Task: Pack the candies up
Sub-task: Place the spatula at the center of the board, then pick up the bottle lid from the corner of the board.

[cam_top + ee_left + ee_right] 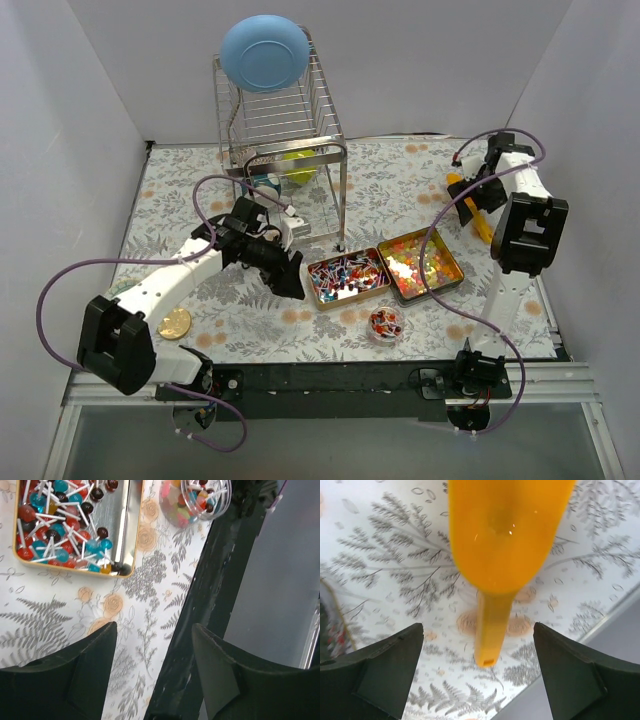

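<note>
1. The flowered table [200, 200] carries everything. A wire dish rack [290, 120] with a blue bowl [264, 52] on top stands at the back, away from the job.
2. The left gripper [154, 627] hangs over bare cloth, just short of the lollipop tin. Its jaws are apart and hold nothing.
3. The right gripper [478, 627] is out on the right side above the yellow scoop [505, 535]. Its jaws are spread wide either side of the handle and, as far as I can see, not touching it.
4. Two open gold tins sit side by side mid-table. The left tin [125, 515] holds lollipops [55, 535] and the right tin [435, 286] is heaped with loose glossy candies [418, 262].
5. A small clear tub [220, 505] stands just in front of the tins, near the table's front edge. It has a mix of sweets [185, 510] in it already.
6. A round gold disc [174, 322] lies by the left arm's base. It may be a lid, but I can't tell.
7. My reading is that packing is well along. Some sweets are in the tub, the lollipop tin has a bare stretch of floor, the scoop isn't gripped, and nothing is closed.
</note>
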### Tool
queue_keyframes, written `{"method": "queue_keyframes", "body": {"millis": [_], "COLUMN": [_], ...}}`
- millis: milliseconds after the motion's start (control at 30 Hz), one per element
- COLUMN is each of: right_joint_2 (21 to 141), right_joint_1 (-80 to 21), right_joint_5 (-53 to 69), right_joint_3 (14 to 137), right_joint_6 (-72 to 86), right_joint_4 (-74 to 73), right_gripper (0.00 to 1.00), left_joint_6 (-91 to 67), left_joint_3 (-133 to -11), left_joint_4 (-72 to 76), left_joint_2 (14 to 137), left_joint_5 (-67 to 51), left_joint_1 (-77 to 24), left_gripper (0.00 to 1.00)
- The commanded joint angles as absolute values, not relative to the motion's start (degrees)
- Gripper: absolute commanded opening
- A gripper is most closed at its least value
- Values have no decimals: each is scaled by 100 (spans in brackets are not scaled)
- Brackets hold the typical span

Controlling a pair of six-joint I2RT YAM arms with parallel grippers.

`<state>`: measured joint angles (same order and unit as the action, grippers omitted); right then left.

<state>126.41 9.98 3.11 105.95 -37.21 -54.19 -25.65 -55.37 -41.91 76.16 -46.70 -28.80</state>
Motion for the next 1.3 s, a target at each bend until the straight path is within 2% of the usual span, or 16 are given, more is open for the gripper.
{"method": "queue_keyframes", "body": {"millis": [0, 200, 367, 433, 533, 567, 733, 833, 933, 1033, 1267], "right_joint_2": [11525, 10768, 10293, 10047, 10019, 10037, 10239, 10336, 10397, 10415, 10441], "right_joint_1": [976, 897, 563, 336, 168, 150, 9, -290, -413, -492, -589], "right_joint_5": [737, 1827, 2671, 2593, 2347, 2355, 2268, 2224, 2232, 2224, 2250], "right_joint_3": [10819, 11101, 10566, 10249, 10230, 10248, 10406, 10494, 10503, 10424, 10388], "right_joint_6": [-3560, -3542, -3752, -3797, -3771, -3753, -3744, -3753, -3762, -3779, -3858], "right_joint_4": [-5844, -6143, -6635, -6566, -6548, -6565, -6679, -6732, -6776, -6794, -7004], "right_gripper": [98, 98, 98, 98, 98, 98, 98, 98, 98, 98, 98], "left_joint_6": [-1130, -431, -45, -9, 316, 343, 360, 325, 465, 903, 2215], "left_joint_3": [-6362, -6249, -5751, -5434, -4835, -4764, -4983, -5472, -6141, -6153, -4976], "left_joint_4": [-5710, -6582, -7416, -7610, -7673, -7612, -6631, -5866, -5800, -5845, -5906], "left_joint_2": [7296, 6531, 5724, 5415, 4888, 4774, 5263, 6097, 6835, 6943, 7083], "left_joint_5": [-4097, -2605, -1137, -319, 252, 290, -245, -395, -913, -1380, -1670], "left_joint_1": [-2900, -2900, -2813, -2725, -2252, -2128, -812, 872, 1763, 1925, 1986], "left_gripper": [67, 71, 77, 82, 95, 98, 98, 98, 98, 98, 98]}}
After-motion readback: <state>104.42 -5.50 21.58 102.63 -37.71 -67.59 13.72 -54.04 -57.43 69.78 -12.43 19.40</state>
